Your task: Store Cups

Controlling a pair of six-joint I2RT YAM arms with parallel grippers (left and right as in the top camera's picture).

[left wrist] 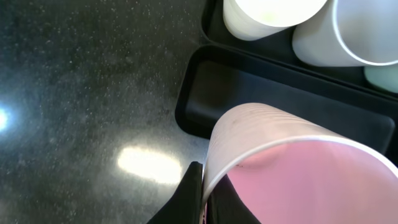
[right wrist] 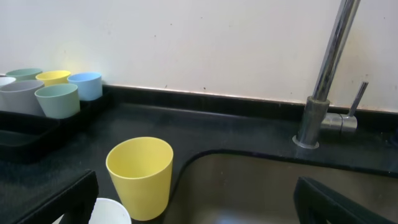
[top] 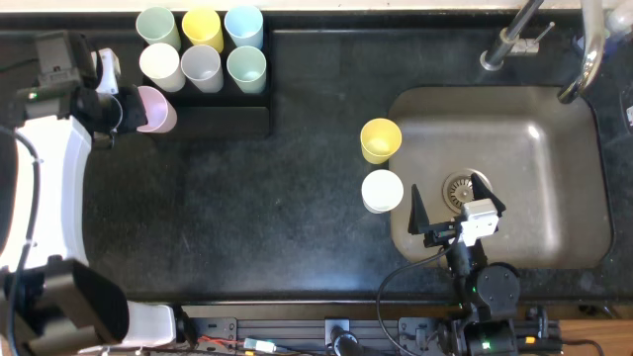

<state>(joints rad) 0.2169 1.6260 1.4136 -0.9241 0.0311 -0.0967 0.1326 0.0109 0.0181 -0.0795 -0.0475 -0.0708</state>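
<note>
My left gripper [top: 121, 109] is shut on the rim of a pink cup [top: 155, 109], holding it tilted over the left end of the black tray [top: 227, 121]. In the left wrist view one finger [left wrist: 189, 196] presses the pink cup [left wrist: 292, 168] from outside, above the tray's empty front row [left wrist: 261, 99]. Several cups [top: 203, 61] stand upright in the tray's two back rows. A yellow cup [top: 381, 139] and a white cup [top: 383, 191] stand on the counter beside the sink. My right gripper [top: 453, 201] is open over the sink, near the yellow cup [right wrist: 140, 174] and white cup [right wrist: 113, 213].
The steel sink [top: 554, 129] takes up the right side, with a drain [top: 460, 188] under my right gripper and a faucet [right wrist: 326, 74] at the back wall. Bare dark counter [top: 277, 218] lies between tray and sink.
</note>
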